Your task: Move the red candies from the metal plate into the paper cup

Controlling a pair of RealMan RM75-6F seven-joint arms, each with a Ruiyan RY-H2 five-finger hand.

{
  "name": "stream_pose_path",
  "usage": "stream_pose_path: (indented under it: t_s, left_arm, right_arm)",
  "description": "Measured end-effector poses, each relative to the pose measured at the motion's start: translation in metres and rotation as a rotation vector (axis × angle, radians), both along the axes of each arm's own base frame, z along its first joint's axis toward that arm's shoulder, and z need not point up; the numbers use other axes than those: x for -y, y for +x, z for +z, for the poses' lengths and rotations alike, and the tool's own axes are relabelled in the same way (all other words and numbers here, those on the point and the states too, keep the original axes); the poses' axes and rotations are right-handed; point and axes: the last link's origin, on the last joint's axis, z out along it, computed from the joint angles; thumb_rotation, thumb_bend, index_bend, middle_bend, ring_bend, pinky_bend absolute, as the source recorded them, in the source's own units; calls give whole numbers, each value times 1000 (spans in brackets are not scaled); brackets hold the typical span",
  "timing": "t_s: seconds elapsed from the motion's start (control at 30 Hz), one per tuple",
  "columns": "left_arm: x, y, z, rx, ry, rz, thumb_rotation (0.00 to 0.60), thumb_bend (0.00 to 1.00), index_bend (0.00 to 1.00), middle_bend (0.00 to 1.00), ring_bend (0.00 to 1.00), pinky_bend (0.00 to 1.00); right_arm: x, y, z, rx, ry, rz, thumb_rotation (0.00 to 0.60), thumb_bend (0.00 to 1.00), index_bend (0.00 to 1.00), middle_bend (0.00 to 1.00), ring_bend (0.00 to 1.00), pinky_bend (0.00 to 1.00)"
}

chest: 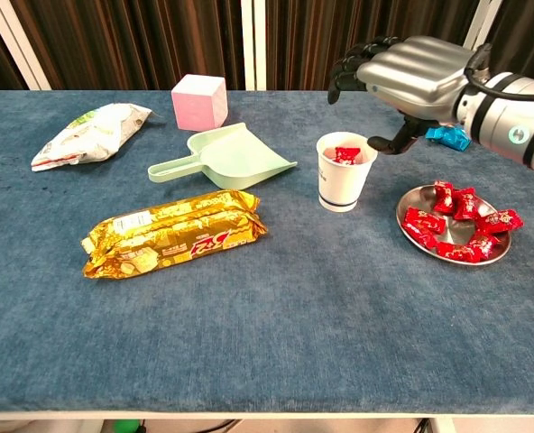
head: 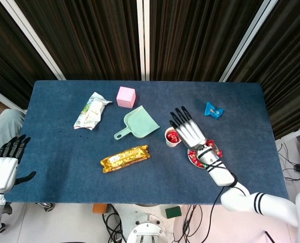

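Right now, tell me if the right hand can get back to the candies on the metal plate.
Probably yes. The right hand hovers open above the paper cup, and the metal plate sits just beside it with only the right wrist over the red candies.

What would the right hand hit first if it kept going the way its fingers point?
Probably nothing soon. The right hand hovers open above the paper cup, fingers pointing toward the table's far edge, to the right of the green dustpan and pink cube. It looks higher than both, though depth is unclear.

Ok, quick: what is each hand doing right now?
Left hand: open, empty, off the table's edge.
Right hand: open, empty, above the white paper cup.
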Motion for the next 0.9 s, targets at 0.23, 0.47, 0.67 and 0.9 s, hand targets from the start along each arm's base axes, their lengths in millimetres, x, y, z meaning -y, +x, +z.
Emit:
stream_pose_path:
  t_s: [0.23,0.47,0.67,0.9]
  left_arm:
    - [0,0,0,0,2,3,600,96,66,51,14,139]
    - [1,2,-1,-4,0,-5,600,95,66,51,14,139]
    - [0,2,-2,-7,-3,-2,600,95,67,51,14,139]
    - [-1,1,-2,-6,-5,2,600,96,66,51,15,139]
  right_arm:
    - [-20,-44,33,-7,-54,-36,600,352,265,67,0,0]
    - [-38,-101,50,-57,-59,-146,600,353,299,67,0,0]
    - [-39,-129,45,-104,-43,-203,600,352,338,67,0,0]
    - [-37,-140,27,-137,-17,-226,600,353,359,67,0,0]
